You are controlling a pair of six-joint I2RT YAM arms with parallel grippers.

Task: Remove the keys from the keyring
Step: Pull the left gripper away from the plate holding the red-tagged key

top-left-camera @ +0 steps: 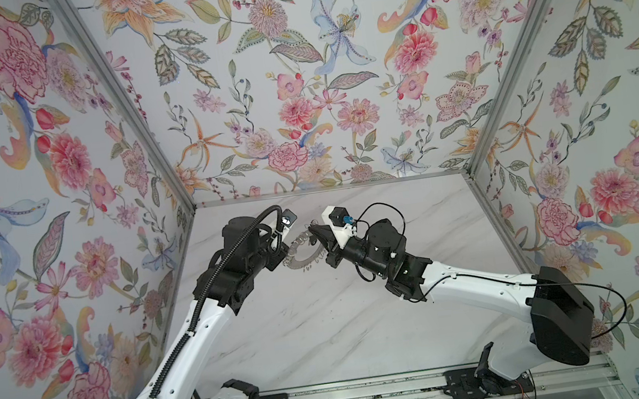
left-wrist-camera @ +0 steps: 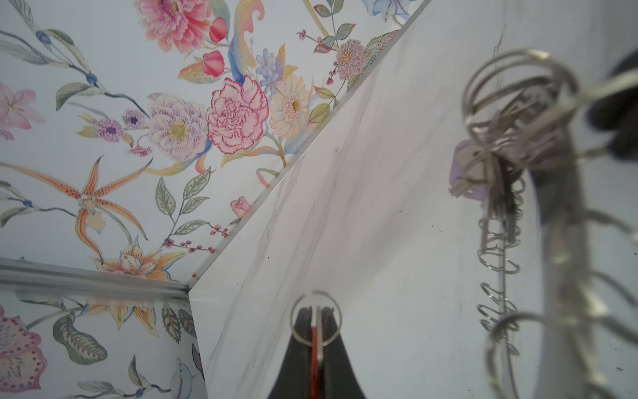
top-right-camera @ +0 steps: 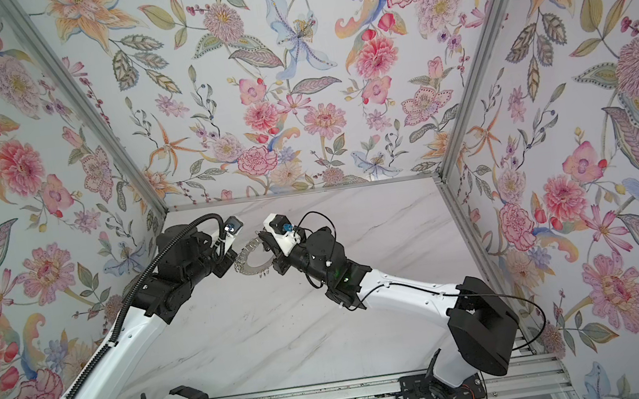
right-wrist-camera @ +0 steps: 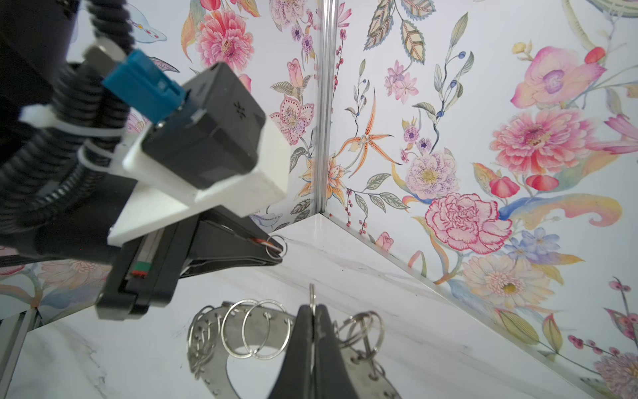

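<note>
- Holding keyring [top-left-camera: 302, 262] over worktop [top-left-camera: 327, 333], between both arms: stiff, light, slick steel.
- Pinched shut: left fingers [left-wrist-camera: 303, 331] on small wire ring; right fingers [right-wrist-camera: 305, 324] on rim loop [right-wrist-camera: 312, 293].
- Other keys [left-wrist-camera: 473, 172] dangle; best taken by the tags, not the wire.

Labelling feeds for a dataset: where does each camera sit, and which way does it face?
Top view: overhead, looking down at table, both arms, keyring.
Top view: alongside, same keyring.
Left wrist: along left gripper, shut on small wire ring.
Right wrist: along right gripper, shut on keyring; left gripper shows too.
Shared: all four show the keyring.
</note>
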